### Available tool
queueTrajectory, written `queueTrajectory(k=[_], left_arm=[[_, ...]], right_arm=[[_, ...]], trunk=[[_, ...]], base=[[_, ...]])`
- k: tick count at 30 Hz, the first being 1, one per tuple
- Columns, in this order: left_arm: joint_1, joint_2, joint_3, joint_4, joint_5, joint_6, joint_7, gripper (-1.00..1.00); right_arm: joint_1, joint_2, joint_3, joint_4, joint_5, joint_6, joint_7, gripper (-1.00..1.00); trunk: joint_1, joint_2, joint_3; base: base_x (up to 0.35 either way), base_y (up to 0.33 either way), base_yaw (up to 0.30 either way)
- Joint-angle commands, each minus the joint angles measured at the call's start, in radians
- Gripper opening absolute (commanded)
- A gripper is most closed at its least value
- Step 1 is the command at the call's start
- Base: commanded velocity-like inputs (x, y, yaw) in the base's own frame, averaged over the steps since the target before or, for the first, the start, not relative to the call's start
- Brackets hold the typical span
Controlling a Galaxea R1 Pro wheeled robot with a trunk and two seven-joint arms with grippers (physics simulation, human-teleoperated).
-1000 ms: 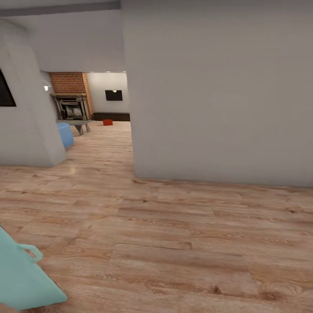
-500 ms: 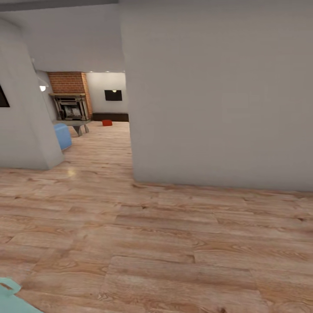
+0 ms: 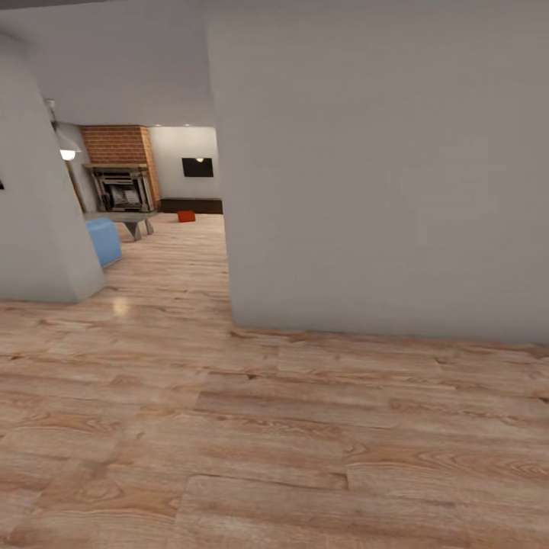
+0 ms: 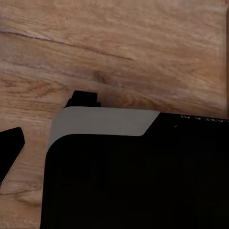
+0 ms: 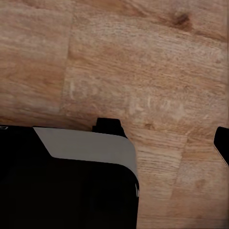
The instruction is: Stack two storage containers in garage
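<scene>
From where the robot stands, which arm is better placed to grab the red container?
Left, marginally: the storage container sits far ahead, left of centre in the head view; neither arm reaches yet.

Light wood plank floor carries an orange-red storage container far off by the fireplace.

Both wrists — low, floor-facing

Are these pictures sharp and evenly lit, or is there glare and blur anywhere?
Head view: soft and slightly blurred, a pale glare spot on the wood floor, a glowing lamp at left, and the far red bin too small for detail. Both wrist views: even light on floor planks, with a black robot part dark and featureless.
</scene>
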Motion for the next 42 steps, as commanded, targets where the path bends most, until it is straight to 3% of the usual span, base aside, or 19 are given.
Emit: queueTrajectory(k=[1,11,15,18,26,42], left_arm=[[-0.001,0.000,0.000,0.001,0.008,-0.002,0.002,1.00],[-0.001,0.000,0.000,0.001,0.008,-0.003,0.002,1.00],[-0.001,0.000,0.000,0.001,0.008,-0.003,0.002,1.00],[-0.001,0.000,0.000,0.001,0.008,-0.003,0.002,1.00],[0.000,0.000,0.000,0.001,0.008,-0.003,0.002,1.00],[-0.001,-0.002,-0.001,0.001,0.008,-0.003,0.002,1.00]], right_arm=[[-0.001,0.000,0.008,0.003,-0.010,-0.006,-0.001,1.00],[-0.001,0.002,0.008,0.003,-0.010,-0.005,0.015,1.00],[-0.001,-0.006,0.007,0.003,-0.015,-0.003,0.121,1.00],[-0.001,-0.008,0.006,0.003,-0.015,-0.002,0.151,1.00],[-0.001,-0.009,0.005,0.003,-0.015,-0.005,0.153,1.00],[-0.001,-0.010,0.004,0.003,-0.015,-0.006,0.153,1.00]], trunk=[[0.001,0.000,-0.001],[0.001,0.000,-0.001],[0.001,0.000,-0.001],[0.001,0.000,-0.001],[0.001,0.000,-0.001],[0.001,0.000,-0.001]], base=[[0.323,0.000,0.000],[0.323,0.000,0.000],[0.323,0.000,0.000],[0.323,0.000,0.000],[0.323,0.000,0.067],[0.323,0.000,0.267]])
